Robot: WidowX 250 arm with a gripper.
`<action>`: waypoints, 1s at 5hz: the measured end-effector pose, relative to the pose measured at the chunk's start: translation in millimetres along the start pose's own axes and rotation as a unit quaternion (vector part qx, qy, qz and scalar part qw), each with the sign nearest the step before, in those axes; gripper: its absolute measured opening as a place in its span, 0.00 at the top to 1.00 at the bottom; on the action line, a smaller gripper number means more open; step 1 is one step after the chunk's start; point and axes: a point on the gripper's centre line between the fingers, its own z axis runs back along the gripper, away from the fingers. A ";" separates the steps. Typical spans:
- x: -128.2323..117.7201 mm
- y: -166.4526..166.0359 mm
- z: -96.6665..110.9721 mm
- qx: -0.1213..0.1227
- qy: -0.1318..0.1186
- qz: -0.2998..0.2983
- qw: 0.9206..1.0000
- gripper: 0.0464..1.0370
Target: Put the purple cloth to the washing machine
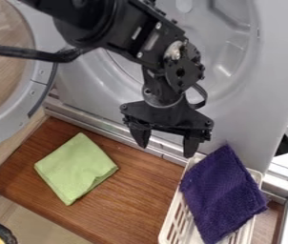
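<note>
Purple cloth (221, 194) lies in/over the white basket (174, 206), w/ edges out past its rim at the R; one corner pts up in view twd the washing machine (264, 90), another R & a third down; long axis runs steeply, upper L to lower R, at an angle to the basket's own length; claw (166, 147) hangs off the basket's upper L end, fingers spread w/ a gap btwn, tips down, nothing pinched; cloth is thus lower R of the claw, near but apart; green cloth (77, 167) lies L of the basket, well apart, on the brown wood worktop (143, 190); machine stands behind the basket, round door (37, 85) swung open, far upper L of the basket.
</note>
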 end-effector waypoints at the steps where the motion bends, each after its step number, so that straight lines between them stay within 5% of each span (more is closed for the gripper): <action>1: -3.1 -0.1 -5.3 0.002 0.010 0.002 1.000 0.04; 3: -2.3 -51.3 -25.7 -0.065 -0.007 -0.048 0.997 0.04; 5: -1.4 -78.9 -46.1 -0.107 -0.018 -0.080 0.991 0.04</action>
